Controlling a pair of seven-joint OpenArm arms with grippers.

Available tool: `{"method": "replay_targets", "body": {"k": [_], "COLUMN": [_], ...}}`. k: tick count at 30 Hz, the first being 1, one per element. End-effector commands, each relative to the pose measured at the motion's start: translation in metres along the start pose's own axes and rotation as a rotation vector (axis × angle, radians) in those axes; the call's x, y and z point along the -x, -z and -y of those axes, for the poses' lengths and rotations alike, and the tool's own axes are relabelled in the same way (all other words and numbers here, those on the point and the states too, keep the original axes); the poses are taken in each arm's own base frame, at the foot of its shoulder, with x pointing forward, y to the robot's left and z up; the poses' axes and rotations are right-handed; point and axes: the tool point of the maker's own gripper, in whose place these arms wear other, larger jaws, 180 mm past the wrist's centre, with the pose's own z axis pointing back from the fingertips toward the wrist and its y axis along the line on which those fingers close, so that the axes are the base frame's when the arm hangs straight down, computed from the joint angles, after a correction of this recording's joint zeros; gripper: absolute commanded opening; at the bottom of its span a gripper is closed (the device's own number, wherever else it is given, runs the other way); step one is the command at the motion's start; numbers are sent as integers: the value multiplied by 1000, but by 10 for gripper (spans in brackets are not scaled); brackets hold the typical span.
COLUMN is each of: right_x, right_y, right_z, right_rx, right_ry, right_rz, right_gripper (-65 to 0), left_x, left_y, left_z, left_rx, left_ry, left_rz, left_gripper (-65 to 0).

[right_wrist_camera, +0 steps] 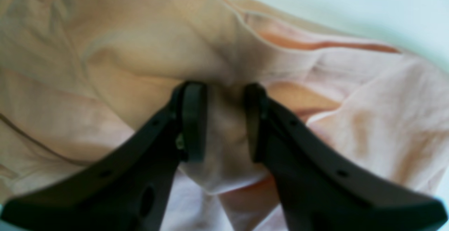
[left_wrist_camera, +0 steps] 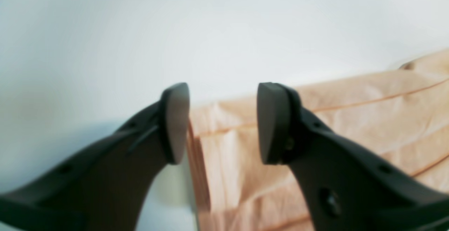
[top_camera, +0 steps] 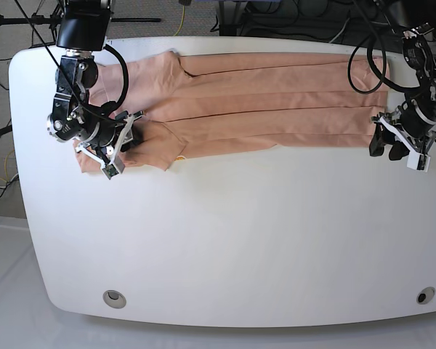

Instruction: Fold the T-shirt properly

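The peach T-shirt lies along the far side of the white table as a long, narrowed band, with its sleeve end at the left. My right gripper is at that sleeve end. In the right wrist view the gripper holds a bunched fold of the T-shirt between its fingers. My left gripper is at the hem end on the right. In the left wrist view it is open and empty, over the near corner of the layered T-shirt. No smiley print shows.
Bare white tabletop lies in front of the shirt up to the near edge. Two round holes sit near the front corners. Cables and stands hang behind the far edge.
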Motion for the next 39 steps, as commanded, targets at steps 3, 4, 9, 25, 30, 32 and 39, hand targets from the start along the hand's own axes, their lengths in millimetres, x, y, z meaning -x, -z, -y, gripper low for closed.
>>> {"method": "replay_targets", "body": {"k": [3, 4, 9, 25, 30, 32, 39], "right_x": [-11, -11, -13, -13, -13, -13, -13], "right_y": [-5, -5, -5, -5, -5, -5, -5], "right_z": [6, 6, 5, 7, 7, 7, 6], "right_rx": [16, 15, 14, 17, 18, 18, 17], "right_ry": [-18, -18, -19, -18, -18, -18, -17], "right_rz": [20, 20, 22, 24, 23, 23, 25], "right_gripper": [-464, -464, -464, -465, -465, -465, -466], "left_x": [-19, -18, -16, -9, -6, -5, -2], "left_y": [4, 5, 5, 3, 5, 5, 7], "left_z": [-10, -11, -15, -26, -26, -26, -22], "left_rx": [-2, -3, -15, -33, -30, -29, -23], "left_ry": [-14, -18, -22, -32, -43, -46, -47], "left_rz": [77, 77, 78, 45, 43, 44, 36], "left_gripper": [-257, -256, -258, -262, -263, -266, -320]}}
